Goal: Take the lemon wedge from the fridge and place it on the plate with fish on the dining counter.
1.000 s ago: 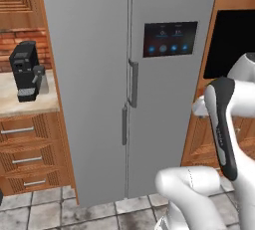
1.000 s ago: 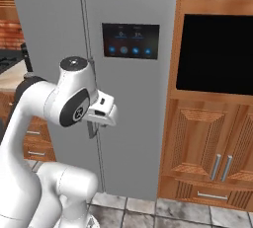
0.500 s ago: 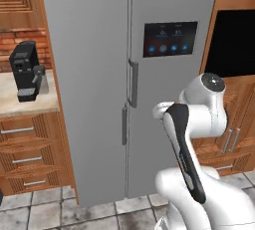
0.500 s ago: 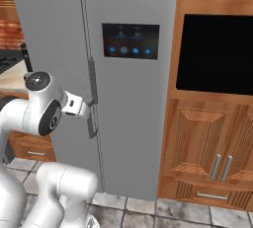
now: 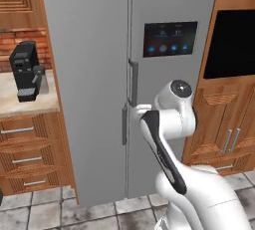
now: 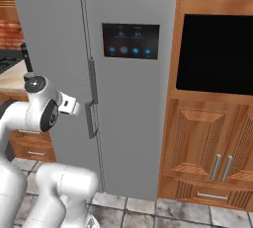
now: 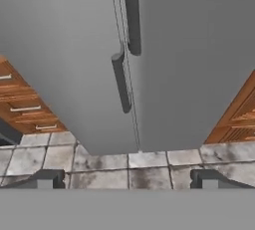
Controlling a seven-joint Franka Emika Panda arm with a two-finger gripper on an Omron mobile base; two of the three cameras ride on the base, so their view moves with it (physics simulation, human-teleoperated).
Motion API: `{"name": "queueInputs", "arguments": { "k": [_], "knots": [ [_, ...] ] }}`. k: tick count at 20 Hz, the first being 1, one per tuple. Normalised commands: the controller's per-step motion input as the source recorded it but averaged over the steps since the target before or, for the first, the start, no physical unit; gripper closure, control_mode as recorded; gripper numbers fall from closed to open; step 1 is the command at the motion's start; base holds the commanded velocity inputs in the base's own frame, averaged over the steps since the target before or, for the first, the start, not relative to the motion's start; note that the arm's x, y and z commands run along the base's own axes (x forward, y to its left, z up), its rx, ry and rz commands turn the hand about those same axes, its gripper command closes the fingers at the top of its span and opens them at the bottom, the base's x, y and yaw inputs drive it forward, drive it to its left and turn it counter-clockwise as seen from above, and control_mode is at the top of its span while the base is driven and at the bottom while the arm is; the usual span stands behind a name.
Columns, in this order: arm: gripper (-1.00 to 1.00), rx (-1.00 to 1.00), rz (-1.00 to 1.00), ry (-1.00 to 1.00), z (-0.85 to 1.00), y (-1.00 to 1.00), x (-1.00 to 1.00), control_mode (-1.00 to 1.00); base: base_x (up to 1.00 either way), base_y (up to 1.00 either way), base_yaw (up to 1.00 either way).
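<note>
Here, going left to right in the left base view, a black coffee machine is sitting on a beige counter above wooden drawers; next is standing the tall grey two-door fridge, both doors shut, its dark touchscreen panel on the right door; last is the black wall oven framed in wood.

The two-finger gripper is hanging released, jaws spread wide and holding nothing, facing the lower left-door handle and apart from it.

The lemon wedge is presumably lying inside the fridge, so its pointing cannot be told. The bar handles are running vertically, long axis up and down, flanking the door seam.

Risk, as I judge it: the two handles are sitting close together, so the fingers may be catching the wrong bar, or slipping off while pulling.
</note>
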Motion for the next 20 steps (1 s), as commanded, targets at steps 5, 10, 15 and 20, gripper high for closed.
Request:
{"name": "queueInputs", "arguments": {
  "k": [5, 10, 15, 20],
  "knots": [
    [-1.0, 0.0, 0.01, 0.27, -0.42, 0.2, 0.48, -1.0, 0.0, 0.0, 0.0],
    [-1.0, -0.07, 0.0, 0.01, -0.61, 0.3, 0.24, -1.0, 0.0, 0.0, 0.0],
    [-1.0, -0.04, 0.0, -0.08, -0.47, 0.15, 0.38, -1.0, 0.0, 0.0, 0.0],
    [-1.0, 0.0, 0.0, 0.01, -0.06, -0.05, 0.61, -1.0, 0.0, 0.0, 0.0]
  ]
}}
